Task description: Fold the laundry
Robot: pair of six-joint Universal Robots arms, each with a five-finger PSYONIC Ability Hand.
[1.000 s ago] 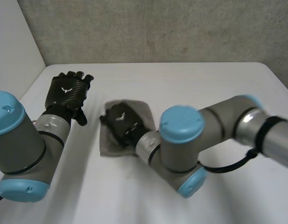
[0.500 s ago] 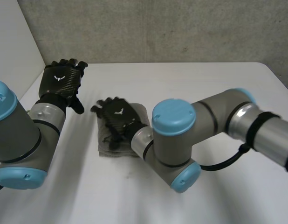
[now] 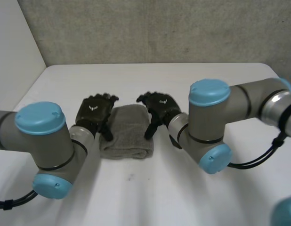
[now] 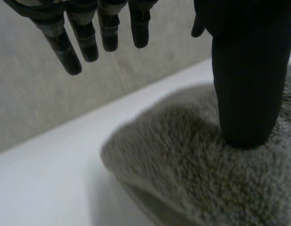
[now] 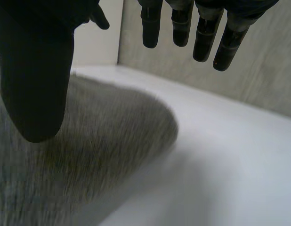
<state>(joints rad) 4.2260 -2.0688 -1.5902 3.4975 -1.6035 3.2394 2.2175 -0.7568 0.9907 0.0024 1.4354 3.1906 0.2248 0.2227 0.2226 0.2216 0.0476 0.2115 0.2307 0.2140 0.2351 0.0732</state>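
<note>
Item: one grey towel [image 3: 126, 134], folded into a thick, roughly rectangular pad. It lies flat on the white worktop [image 3: 221, 89], a little left of centre and toward the near half. The pile is fluffy, and both wrist views show a folded edge with a rounded corner. Left hand [image 3: 94, 110]: set just beside the towel's left edge. Its fingers are straight, spread, lifted clear of the cloth and pointing to the far side. Its thumb alone comes down and rests its tip on the towel's top near that edge, so the hand is spread and has no grip on the cloth. Right hand [image 3: 160, 104]: in a mirrored position at the towel's far right corner, its fingers likewise straight, spread and held above the worktop. Its thumb hangs down at the towel's right edge; whether the tip touches the pile or stops just above it cannot be told. Arms: grey with light-blue caps, reaching in from near left and near right. Surroundings: a rough grey wall [image 3: 159, 28] behind the worktop's far edge.
</note>
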